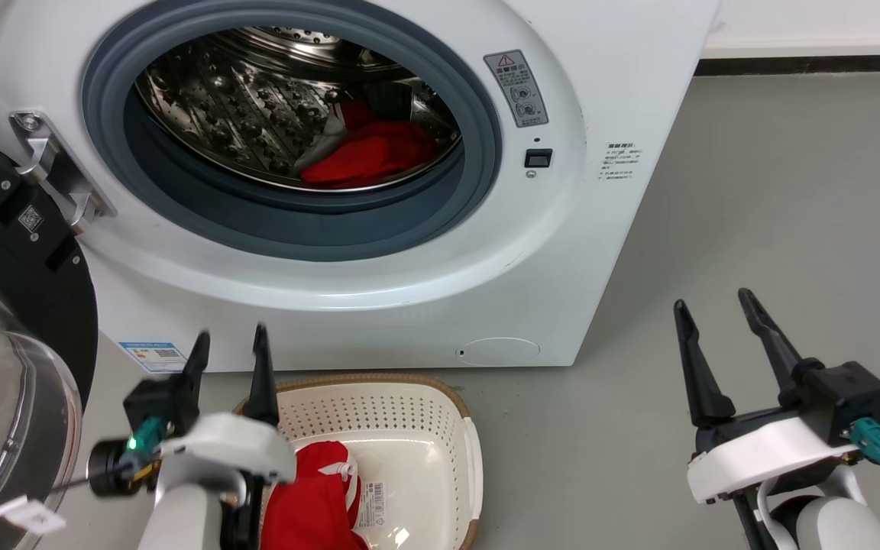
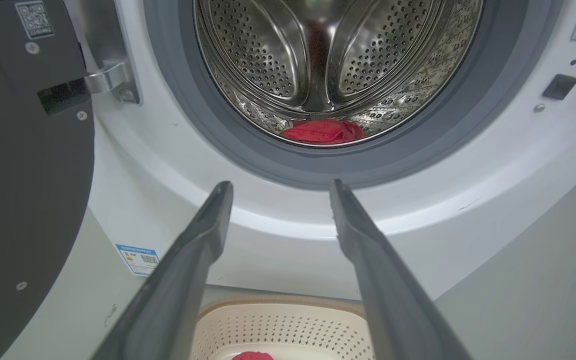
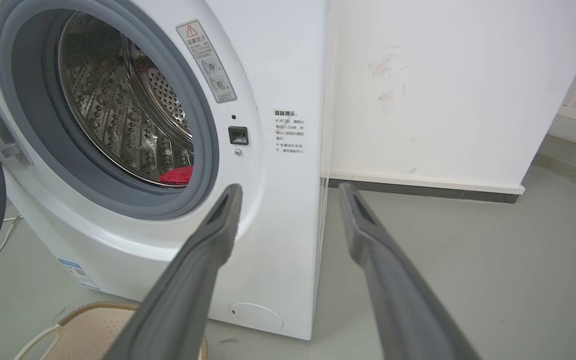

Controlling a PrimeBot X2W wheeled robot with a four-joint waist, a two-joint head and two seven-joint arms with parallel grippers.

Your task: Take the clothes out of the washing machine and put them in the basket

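Left gripper (image 1: 231, 333) hangs open & empty over the basket (image 1: 409, 412), fingers aimed at the washing machine (image 1: 409, 305). One red garment (image 1: 367, 156) lies at 6 o'clock in the drum (image 1: 257, 99), just past 12 o'clock from that gripper, long axis approx 9-to-3. Right gripper (image 1: 713, 299), also open w/ nothing in it, stands off by the machine's corner, w/ the garment ~10 o'clock from it. Left arm's nearer & squarer, I'd say. Second red garment (image 1: 318, 489) lies in the basket.

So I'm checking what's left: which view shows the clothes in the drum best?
Head view: the clothes in the drum show broadly, white trim included. Left wrist view shows a low red strip; right wrist view, a sliver.
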